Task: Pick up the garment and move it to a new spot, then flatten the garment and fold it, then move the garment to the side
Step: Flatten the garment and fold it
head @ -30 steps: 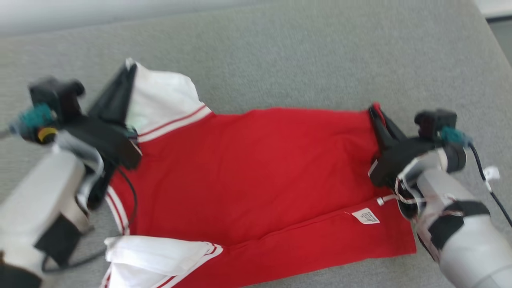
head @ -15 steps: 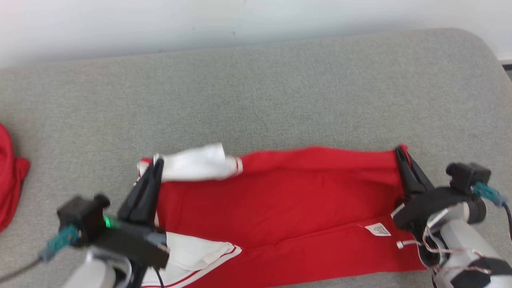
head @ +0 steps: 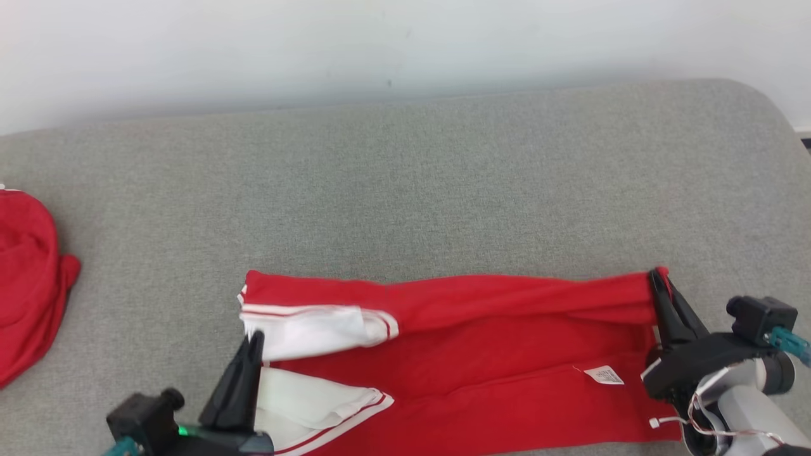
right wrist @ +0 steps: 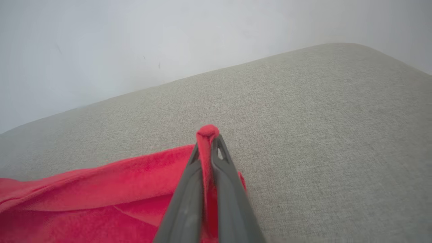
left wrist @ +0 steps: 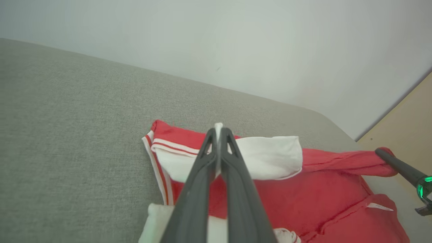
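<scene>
**A:** ok so what's everything actually sitting on?

**B:** a grey fabric pad (head: pixel 443 177), rounded at the far right corner. A red-and-white garment (head: pixel 481 354) lies spread across its near side, and a bunched-up red cloth (head: pixel 28 278) sits well apart at the left edge.

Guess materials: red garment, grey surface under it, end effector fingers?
The garment: soft matte knit, likely cotton jersey; it drapes and creases. The grey surface: woven upholstery fabric by its fine visible weave, probably padded given the rounded corner. The end effector fingers: dark matte plastic or rubber, with cut-outs near the tips; which is unclear.
</scene>
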Controlling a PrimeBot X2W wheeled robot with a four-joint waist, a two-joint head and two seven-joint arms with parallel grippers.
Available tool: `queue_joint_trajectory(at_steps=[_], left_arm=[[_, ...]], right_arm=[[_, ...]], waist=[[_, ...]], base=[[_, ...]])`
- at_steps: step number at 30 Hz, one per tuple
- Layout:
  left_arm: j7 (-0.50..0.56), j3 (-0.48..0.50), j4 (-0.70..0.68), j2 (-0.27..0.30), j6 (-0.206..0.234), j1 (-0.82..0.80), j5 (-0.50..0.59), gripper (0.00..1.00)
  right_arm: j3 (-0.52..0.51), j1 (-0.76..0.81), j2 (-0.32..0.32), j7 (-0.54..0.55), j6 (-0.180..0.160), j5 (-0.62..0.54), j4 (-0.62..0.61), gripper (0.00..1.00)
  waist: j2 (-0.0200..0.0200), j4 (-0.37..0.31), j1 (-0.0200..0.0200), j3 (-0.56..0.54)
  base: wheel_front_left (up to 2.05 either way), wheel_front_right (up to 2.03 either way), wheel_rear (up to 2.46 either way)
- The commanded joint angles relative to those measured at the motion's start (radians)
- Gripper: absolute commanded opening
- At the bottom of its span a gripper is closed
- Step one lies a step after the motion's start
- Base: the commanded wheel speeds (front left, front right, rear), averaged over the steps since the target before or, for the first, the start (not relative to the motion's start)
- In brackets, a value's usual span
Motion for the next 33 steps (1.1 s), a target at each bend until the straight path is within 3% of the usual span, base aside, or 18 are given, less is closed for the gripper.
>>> queue_joint_trajectory(at_steps=[1, 8, 9, 10, 11, 12, 21, 29, 33], left_arm=[[-0.003, 0.010, 0.011, -0.016, -0.008, 0.023, 0.008, 0.00], [-0.003, 0.037, 0.071, -0.057, -0.022, 0.073, 0.045, 0.00], [-0.003, 0.037, 0.088, -0.063, -0.023, 0.081, 0.047, 0.00], [-0.003, 0.040, 0.096, -0.064, -0.024, 0.080, 0.062, 0.19], [-0.003, 0.050, 0.102, -0.071, -0.024, 0.080, 0.071, 0.53], [-0.003, 0.057, 0.109, -0.079, -0.024, 0.088, 0.076, 1.00], [-0.003, 0.186, 0.076, -0.145, -0.012, 0.141, 0.253, 1.00], [-0.003, 0.351, -0.016, -0.221, -0.002, 0.190, 0.452, 1.00], [-0.003, 0.379, -0.024, -0.240, -0.011, 0.209, 0.510, 1.00]], right_arm=[[-0.005, 0.018, -0.006, -0.004, -0.002, -0.006, -0.003, 0.00], [-0.010, 0.061, -0.005, -0.005, -0.002, 0.008, -0.001, 0.00], [-0.013, 0.067, -0.005, -0.005, -0.002, 0.010, 0.000, 0.29], [-0.018, 0.076, -0.003, -0.005, -0.002, 0.014, 0.000, 0.83], [-0.023, 0.084, 0.001, -0.005, -0.002, 0.020, -0.003, 1.00], [-0.028, 0.092, 0.003, -0.005, -0.002, 0.021, -0.008, 1.00], [-0.080, 0.168, 0.008, -0.003, -0.002, 0.016, -0.083, 1.00], [-0.064, 0.144, 0.016, 0.018, -0.002, 0.031, 0.017, 1.00], [-0.052, 0.125, 0.026, 0.042, -0.002, 0.020, 0.093, 1.00]], waist=[[0.0001, 0.003, 0.0001, -0.008], [0.0001, 0.009, 0.0001, -0.030], [0.0001, 0.010, 0.0001, -0.035], [0.0001, 0.010, 0.0001, -0.040], [0.0001, 0.011, 0.0001, -0.044], [0.0001, 0.012, 0.0001, -0.049], [0.0001, 0.017, 0.0001, -0.069], [0.0001, 0.038, 0.0001, -0.077], [0.0001, 0.050, 0.0001, -0.080]], base=[[0.00, 0.00, 0.00], [0.00, 0.00, 0.00], [0.00, 0.00, 0.00], [0.00, 0.00, 0.00], [0.00, 0.00, 0.00], [0.00, 0.00, 0.00], [0.00, 0.00, 0.00], [0.00, 0.00, 0.00], [0.00, 0.00, 0.00]])
